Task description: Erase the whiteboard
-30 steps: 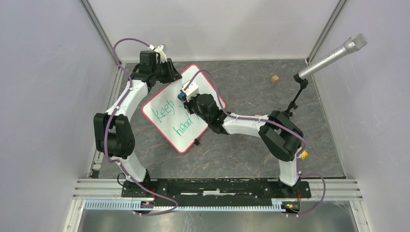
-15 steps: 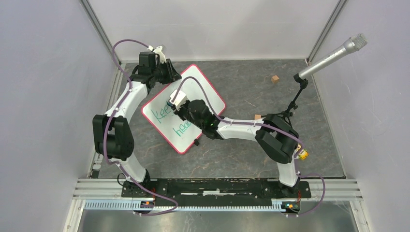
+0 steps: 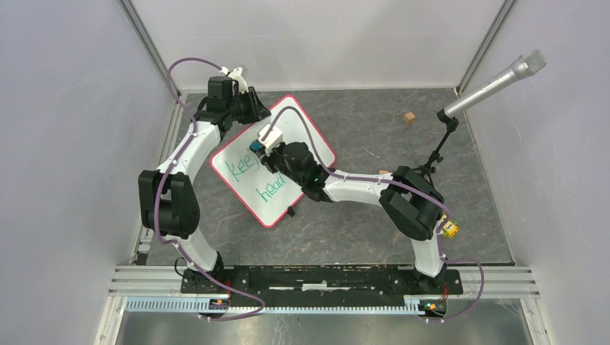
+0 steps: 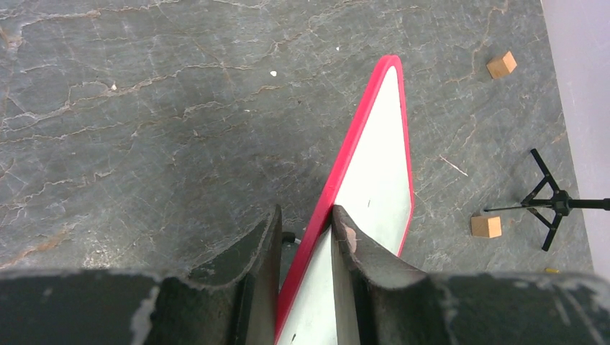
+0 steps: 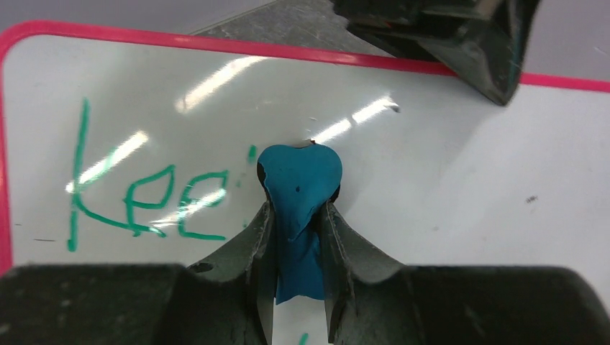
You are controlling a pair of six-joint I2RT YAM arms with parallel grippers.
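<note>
The whiteboard [image 3: 306,133] lies at an angle on the dark table, red-rimmed, with green handwriting [image 3: 241,170] on its left half. My left gripper [image 3: 253,109] is shut on the board's far rim. In the left wrist view the left gripper [image 4: 306,224] has its jaws pinching the red edge of the whiteboard [image 4: 381,165]. My right gripper [image 3: 261,144] hovers over the board's middle. In the right wrist view the right gripper [image 5: 295,219] is shut on a blue eraser [image 5: 298,176], whose tip presses on the whiteboard [image 5: 431,158] just right of the green letters [image 5: 144,205].
A microphone [image 3: 498,77] on a black tripod [image 3: 435,157] stands at the right. Two small wooden cubes [image 3: 409,117] [image 3: 383,173] lie on the table, also visible in the left wrist view [image 4: 501,65] [image 4: 485,226]. Grey walls enclose the table.
My right gripper has swept left across the board with the blue eraser, then edged slightly back up. The left gripper and the board have stayed put.
</note>
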